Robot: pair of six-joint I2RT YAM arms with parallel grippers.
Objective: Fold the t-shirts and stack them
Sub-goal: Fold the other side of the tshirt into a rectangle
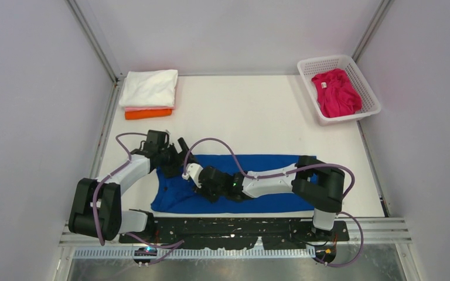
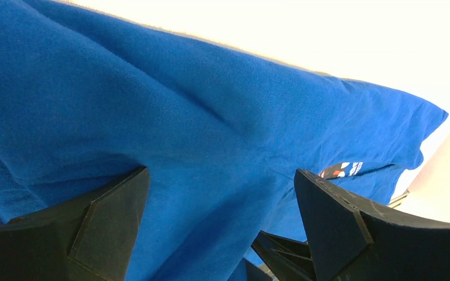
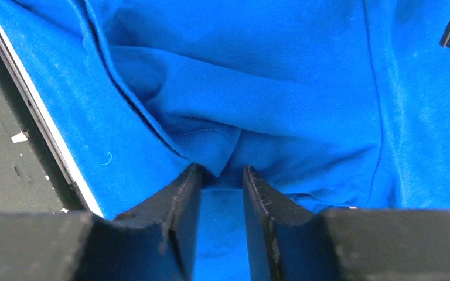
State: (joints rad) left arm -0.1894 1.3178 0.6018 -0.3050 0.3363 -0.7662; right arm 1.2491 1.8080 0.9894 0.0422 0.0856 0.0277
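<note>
Now the right gripper (image 3: 222,172) is narrowed on a pucker of the blue t-shirt (image 1: 170,199), with the left gripper (image 2: 220,175) spread wide just above the cloth. Well beyond the left gripper sits the folded stack (image 1: 150,88). From above, the right arm (image 1: 269,184) hides the shirt's middle, and a finger cuts off the print (image 2: 341,170).

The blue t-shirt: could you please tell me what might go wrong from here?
The right gripper is closing on only a small fold of the blue t-shirt at its fingertips, so it may slip. The left gripper, open, hangs close beside the right one; they could collide. Bunched cloth there could spoil the fold.
</note>
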